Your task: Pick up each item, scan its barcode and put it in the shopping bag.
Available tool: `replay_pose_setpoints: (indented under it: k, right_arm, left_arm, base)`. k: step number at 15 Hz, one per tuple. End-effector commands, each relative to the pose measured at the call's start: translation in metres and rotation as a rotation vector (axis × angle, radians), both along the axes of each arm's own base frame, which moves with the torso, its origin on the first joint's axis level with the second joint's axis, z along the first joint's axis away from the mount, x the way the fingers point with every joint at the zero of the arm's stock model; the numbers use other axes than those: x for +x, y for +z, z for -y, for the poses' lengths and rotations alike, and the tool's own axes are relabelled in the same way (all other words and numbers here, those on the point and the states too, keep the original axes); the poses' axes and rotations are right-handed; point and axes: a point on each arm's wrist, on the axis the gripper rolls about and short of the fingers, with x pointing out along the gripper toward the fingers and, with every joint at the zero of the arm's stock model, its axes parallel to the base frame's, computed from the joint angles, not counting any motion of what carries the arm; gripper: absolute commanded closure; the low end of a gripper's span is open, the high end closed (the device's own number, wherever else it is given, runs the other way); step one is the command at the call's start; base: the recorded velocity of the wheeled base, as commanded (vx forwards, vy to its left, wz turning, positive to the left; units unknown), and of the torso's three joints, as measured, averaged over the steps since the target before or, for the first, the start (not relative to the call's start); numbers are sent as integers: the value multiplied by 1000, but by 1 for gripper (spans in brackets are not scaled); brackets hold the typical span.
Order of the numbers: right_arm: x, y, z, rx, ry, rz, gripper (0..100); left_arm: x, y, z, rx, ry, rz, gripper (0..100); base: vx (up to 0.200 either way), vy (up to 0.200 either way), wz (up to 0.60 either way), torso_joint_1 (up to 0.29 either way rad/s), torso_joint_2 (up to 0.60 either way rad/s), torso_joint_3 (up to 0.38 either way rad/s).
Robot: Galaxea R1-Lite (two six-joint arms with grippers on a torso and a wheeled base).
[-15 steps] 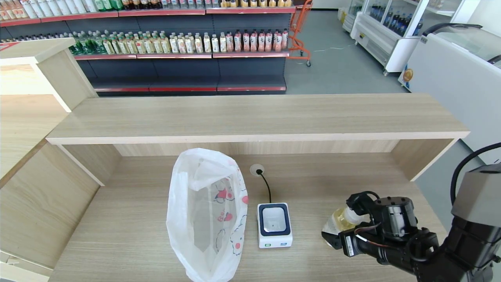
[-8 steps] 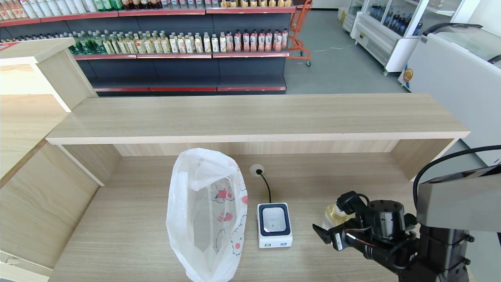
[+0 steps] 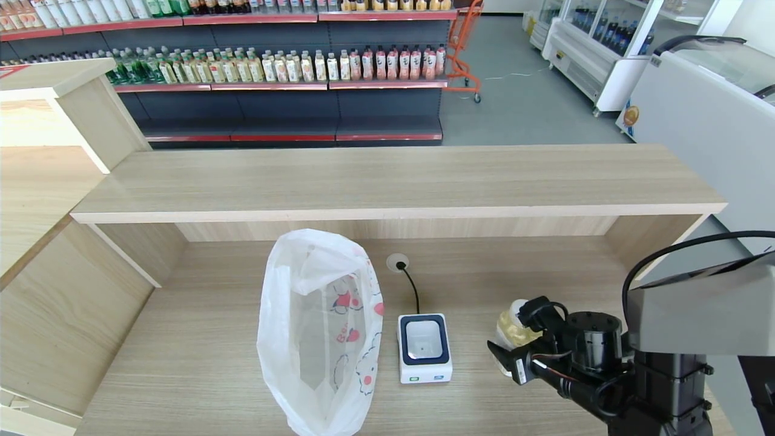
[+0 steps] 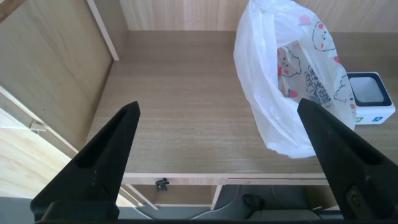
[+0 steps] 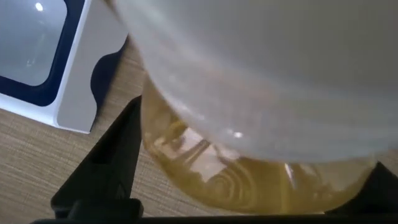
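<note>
The right pincer is closing around a bottle of yellowish liquid, one finger on each side of its body. The bottle is upright over the bench, just beside the scanner on its right. The pincer hides the bottle's base, so I cannot tell whether it rests on the bench. In the right wrist view the bottle is blurred, with a corner of the scanner close by. The left pincer is released, fingers wide apart and holding nothing, above the bench left of the shopping bag. The shopping bag stands open just left of the scanner.
</note>
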Motion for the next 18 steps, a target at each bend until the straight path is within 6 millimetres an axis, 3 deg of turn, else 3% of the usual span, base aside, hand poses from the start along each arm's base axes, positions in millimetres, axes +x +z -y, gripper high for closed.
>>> replay_pose_setpoints:
  k: [1,8,10,13,14,16,18]
  right_arm:
    - [3,0,5,-3,-16,5,100]
    - [9,5,4,-21,-8,49,100]
    - [9,19,4,26,-21,78,100]
    - [0,67,2,241,23,158,100]
    - [-13,98,7,336,87,139,100]
    - [-43,139,13,527,210,2,100]
    - [-63,157,13,637,286,-95,100]
  left_arm:
    - [0,0,0,0,0,1,0]
    - [0,0,0,0,0,1,0]
    - [0,0,0,0,0,1,0]
    - [0,0,0,0,0,1,0]
    - [0,0,0,0,0,1,0]
    - [0,0,0,0,0,1,0]
    - [0,0,0,0,0,1,0]
  base:
    - [0,0,0,0,0,0]
    - [0,0,0,0,0,0]
    - [0,0,0,0,0,0]
    - [0,0,0,0,0,0]
    - [0,0,0,0,0,0]
    - [0,0,0,0,0,0]
    - [0,0,0,0,0,0]
